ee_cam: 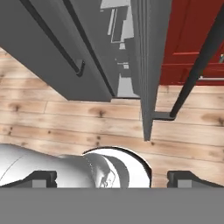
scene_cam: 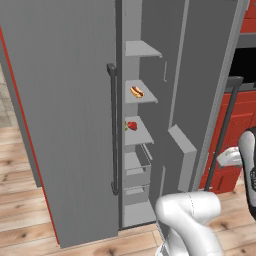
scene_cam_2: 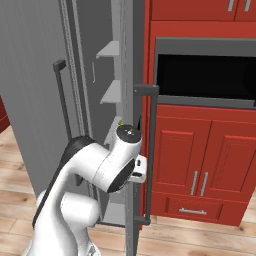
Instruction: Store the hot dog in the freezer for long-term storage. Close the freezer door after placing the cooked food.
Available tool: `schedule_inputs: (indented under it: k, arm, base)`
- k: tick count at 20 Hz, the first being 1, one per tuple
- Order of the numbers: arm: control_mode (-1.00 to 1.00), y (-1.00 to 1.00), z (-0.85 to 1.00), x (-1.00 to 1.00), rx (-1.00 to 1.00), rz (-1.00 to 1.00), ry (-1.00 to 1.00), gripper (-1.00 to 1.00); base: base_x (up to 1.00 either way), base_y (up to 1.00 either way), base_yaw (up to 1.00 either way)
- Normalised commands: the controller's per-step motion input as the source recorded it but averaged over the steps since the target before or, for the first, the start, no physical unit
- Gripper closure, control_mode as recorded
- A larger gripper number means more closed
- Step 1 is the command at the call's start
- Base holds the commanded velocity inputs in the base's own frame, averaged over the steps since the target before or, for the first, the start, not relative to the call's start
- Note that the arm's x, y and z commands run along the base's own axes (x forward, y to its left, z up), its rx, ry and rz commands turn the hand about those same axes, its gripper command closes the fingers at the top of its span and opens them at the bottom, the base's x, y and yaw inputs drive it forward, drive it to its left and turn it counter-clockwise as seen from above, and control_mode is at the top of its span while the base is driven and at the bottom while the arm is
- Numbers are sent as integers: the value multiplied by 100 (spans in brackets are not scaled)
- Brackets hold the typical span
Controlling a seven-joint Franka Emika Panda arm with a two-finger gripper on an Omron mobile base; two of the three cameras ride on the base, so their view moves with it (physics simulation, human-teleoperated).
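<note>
- The gripper (ee_cam: 112, 177) points down at the wooden floor (ee_cam: 52, 118); its two dark fingertips (ee_cam: 41, 178) sit far apart with nothing between them.
- Just ahead, the freezer door (scene_cam_2: 134, 150) stands open, seen edge-on, its long dark bar handle (scene_cam_2: 149, 155) facing the red cabinets (scene_cam_2: 200, 160).
- Beyond it, the freezer (scene_cam: 137, 150) shows pale shelves above and drawers below.
- The hot dog (scene_cam: 136, 91) lies on the second shelf from the top.
- A small red strawberry (scene_cam: 131, 125) rests on the shelf beneath.
- The other grey door (scene_cam: 65, 125), on the left, is shut.
</note>
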Motion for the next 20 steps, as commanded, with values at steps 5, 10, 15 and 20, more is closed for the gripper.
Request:
schedule_inputs:
  k: [5,10,15,20]
  arm:
    - [-100,-62,-1,27,15,16,-16,-100]
    - [-100,-44,-10,50,8,19,-24,-100]
    - [-100,-28,-21,48,2,20,-33,-100]
    - [-100,-20,-21,37,1,20,-38,-100]
  base:
    - [0,0,0]
    - [0,0,0]
    - [0,0,0]
    - [0,0,0]
